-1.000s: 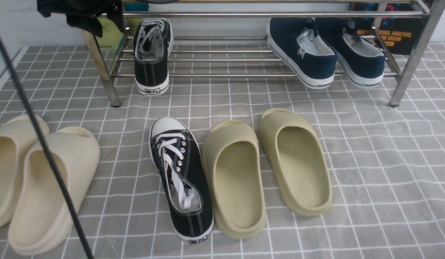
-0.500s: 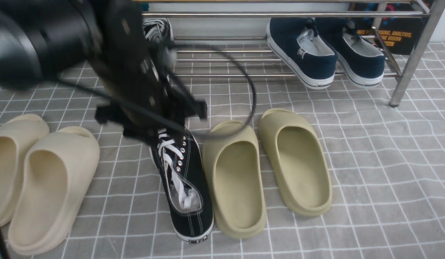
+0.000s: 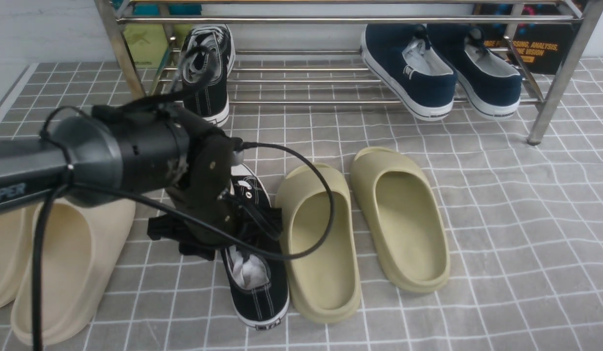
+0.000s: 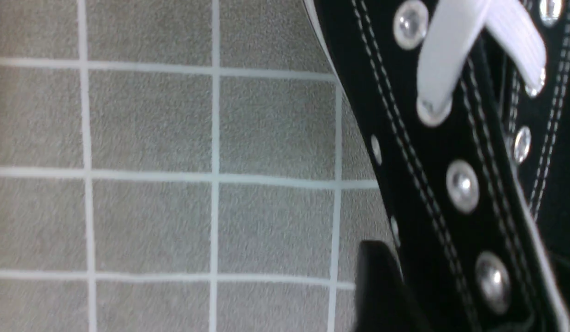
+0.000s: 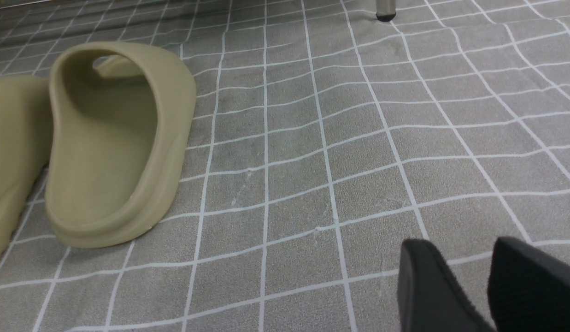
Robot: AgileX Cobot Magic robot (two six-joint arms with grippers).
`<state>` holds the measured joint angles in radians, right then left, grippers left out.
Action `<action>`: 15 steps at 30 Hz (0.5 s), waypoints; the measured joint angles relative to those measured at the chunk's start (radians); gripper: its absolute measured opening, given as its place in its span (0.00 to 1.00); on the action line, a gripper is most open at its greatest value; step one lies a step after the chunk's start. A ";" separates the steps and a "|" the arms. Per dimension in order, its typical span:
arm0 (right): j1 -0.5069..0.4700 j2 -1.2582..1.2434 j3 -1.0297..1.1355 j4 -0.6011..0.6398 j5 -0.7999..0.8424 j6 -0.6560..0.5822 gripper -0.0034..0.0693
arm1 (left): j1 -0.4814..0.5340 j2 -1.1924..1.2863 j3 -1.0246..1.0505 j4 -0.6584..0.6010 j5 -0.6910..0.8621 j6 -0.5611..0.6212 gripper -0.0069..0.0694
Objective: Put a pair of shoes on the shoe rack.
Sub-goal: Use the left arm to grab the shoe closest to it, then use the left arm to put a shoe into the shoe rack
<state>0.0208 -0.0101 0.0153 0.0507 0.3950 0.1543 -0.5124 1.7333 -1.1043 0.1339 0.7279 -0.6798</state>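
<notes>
Front view: left gripper (image 3: 235, 239) has jaws spread across the shoe (image 3: 260, 300) on the floor; its mate (image 3: 205, 100) is on the rack (image 3: 301, 103).

Left wrist view: one finger (image 4: 386, 286) is beside the canvas; better to centre, then squeeze gently.

Right wrist view: right gripper (image 5: 467, 246), jaws apart.

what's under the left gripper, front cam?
The black sneaker on the floor: heel and toe edge show. The left gripper hides most of its middle; whether the fingers touch it can't be seen.
</notes>
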 joint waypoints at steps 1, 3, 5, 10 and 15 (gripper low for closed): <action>0.000 0.000 0.000 0.000 0.000 0.000 0.38 | -0.001 0.006 0.000 0.000 -0.007 0.000 0.46; 0.000 0.000 0.000 0.000 0.001 0.000 0.38 | -0.003 0.023 0.000 0.000 -0.023 0.000 0.26; 0.000 0.000 0.000 0.000 0.001 0.000 0.38 | -0.003 0.022 0.000 0.001 -0.021 0.000 0.14; 0.000 0.000 0.000 0.000 0.001 0.000 0.38 | -0.003 -0.017 -0.034 0.008 0.063 0.063 0.14; 0.000 0.000 0.000 0.000 0.001 0.000 0.38 | -0.002 -0.076 -0.187 0.009 0.228 0.165 0.14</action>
<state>0.0208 -0.0101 0.0153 0.0507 0.3958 0.1543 -0.5142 1.6575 -1.2912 0.1434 0.9564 -0.5151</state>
